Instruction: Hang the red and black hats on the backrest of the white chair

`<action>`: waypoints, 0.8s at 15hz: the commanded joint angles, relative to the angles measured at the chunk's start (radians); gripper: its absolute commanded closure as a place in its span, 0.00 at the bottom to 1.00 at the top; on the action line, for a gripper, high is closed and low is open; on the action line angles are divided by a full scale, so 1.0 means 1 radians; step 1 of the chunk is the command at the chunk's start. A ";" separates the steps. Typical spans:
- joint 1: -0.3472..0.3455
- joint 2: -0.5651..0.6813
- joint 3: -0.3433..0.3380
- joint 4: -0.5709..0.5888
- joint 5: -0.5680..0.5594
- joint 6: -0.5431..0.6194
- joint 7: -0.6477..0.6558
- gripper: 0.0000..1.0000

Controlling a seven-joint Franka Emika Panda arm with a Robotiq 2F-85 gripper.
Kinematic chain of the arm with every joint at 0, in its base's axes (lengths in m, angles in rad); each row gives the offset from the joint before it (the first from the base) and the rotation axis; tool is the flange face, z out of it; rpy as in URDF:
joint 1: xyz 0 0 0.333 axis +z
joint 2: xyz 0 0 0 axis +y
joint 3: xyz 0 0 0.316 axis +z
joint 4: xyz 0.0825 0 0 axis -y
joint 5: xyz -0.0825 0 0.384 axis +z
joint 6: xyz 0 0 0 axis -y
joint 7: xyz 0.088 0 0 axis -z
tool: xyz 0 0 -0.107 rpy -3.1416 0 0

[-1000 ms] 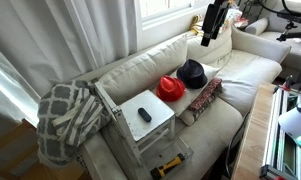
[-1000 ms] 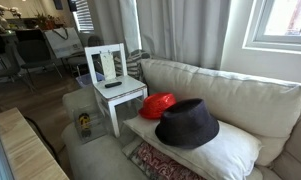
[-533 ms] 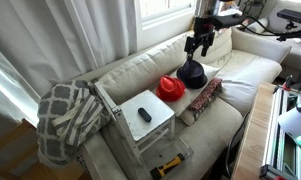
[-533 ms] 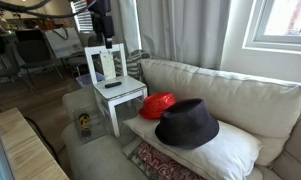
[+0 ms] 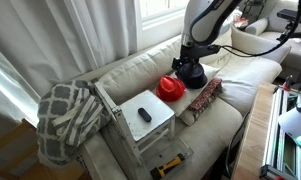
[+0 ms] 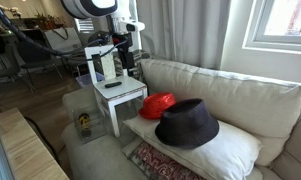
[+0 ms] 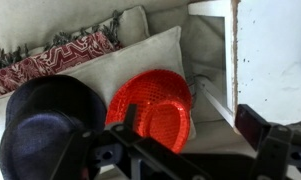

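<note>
A red hat (image 5: 170, 87) and a black hat (image 5: 195, 78) lie side by side on a white cushion on the sofa; both also show in an exterior view (red hat (image 6: 157, 104), black hat (image 6: 188, 122)). The white chair (image 5: 140, 118) stands on the sofa beside them, backrest (image 6: 107, 62) upright. My gripper (image 5: 189, 64) hovers just above the hats, partly hiding the black one. In the wrist view the gripper (image 7: 190, 128) is open and empty over the red hat (image 7: 155, 105), with the black hat (image 7: 45, 115) to its left and the chair (image 7: 270, 50) to its right.
A black remote (image 5: 144, 115) lies on the chair seat. A plaid blanket (image 5: 65, 118) drapes over the sofa arm behind the chair. A patterned pillow (image 5: 203, 97) lies in front of the hats. A yellow tool (image 5: 170, 163) lies below the chair.
The arm has come down from high by the window to just above the two hats. The hats and the chair have not moved.
</note>
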 commanded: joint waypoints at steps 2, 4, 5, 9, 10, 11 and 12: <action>0.026 0.041 -0.025 0.028 0.015 0.008 -0.006 0.00; 0.026 0.048 -0.026 0.038 0.015 0.008 -0.006 0.00; 0.026 0.047 -0.026 0.040 0.015 0.008 -0.005 0.00; 0.036 0.205 -0.060 0.140 0.021 0.018 0.042 0.00; 0.027 0.241 -0.058 0.169 0.044 0.025 0.033 0.00; 0.023 0.273 -0.059 0.194 0.050 0.028 0.023 0.00; 0.029 0.317 -0.075 0.227 0.047 0.040 0.033 0.00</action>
